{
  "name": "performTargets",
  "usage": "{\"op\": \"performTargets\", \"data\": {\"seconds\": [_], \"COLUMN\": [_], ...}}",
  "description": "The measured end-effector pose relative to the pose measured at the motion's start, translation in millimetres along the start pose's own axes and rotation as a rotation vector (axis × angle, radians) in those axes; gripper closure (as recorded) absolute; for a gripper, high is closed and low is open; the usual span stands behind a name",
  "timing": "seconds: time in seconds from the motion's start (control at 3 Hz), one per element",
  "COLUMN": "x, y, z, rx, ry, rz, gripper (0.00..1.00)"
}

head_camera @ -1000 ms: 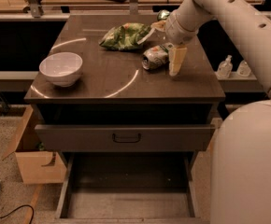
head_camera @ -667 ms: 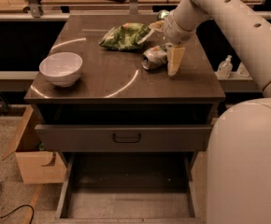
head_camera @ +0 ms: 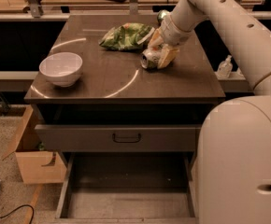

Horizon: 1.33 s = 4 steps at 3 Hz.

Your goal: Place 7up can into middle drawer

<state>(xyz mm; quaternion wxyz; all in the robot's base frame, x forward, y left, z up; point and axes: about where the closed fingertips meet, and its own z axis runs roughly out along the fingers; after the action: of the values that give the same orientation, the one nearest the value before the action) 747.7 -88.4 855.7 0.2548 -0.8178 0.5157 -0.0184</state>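
Note:
The 7up can [head_camera: 149, 60], silver-white with green print, lies on its side on the cabinet top, right of centre. My gripper [head_camera: 160, 54] is down at the can, right up against its right and far sides. The middle drawer [head_camera: 126, 204] is pulled open low at the front of the cabinet, and its flat floor is bare. It sits below the closed drawer front with the black loop handle [head_camera: 126, 137].
A green chip bag [head_camera: 126, 35] lies just left of and behind the can. A darker green can [head_camera: 162, 16] stands behind my wrist. A white bowl [head_camera: 60, 68] sits at the top's left. A cardboard box [head_camera: 32, 160] stands on the floor at the left. A clear bottle [head_camera: 224, 67] is at the right.
My gripper has come lower and tilted onto the can. The can has shifted slightly. The rest has not moved.

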Motion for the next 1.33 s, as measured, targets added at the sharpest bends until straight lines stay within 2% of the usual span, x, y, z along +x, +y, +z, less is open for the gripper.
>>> {"op": "performTargets", "data": {"seconds": [0.33,0.67,1.0,1.33], "x": [-3.8,-6.4,-20.5,-41.2], "y": [3.3,5.4,25.9,62.1], "z": [-1.9,-41.1,-133.9,-174.9], "rx": [-0.028,0.036,0.204,0.253], "ry": [-0.024,-0.023,0.049,0.103], "rz": [-0.004,0.073,0.261,0.395], "gripper": [0.7,0.95,1.0,1.0]}}
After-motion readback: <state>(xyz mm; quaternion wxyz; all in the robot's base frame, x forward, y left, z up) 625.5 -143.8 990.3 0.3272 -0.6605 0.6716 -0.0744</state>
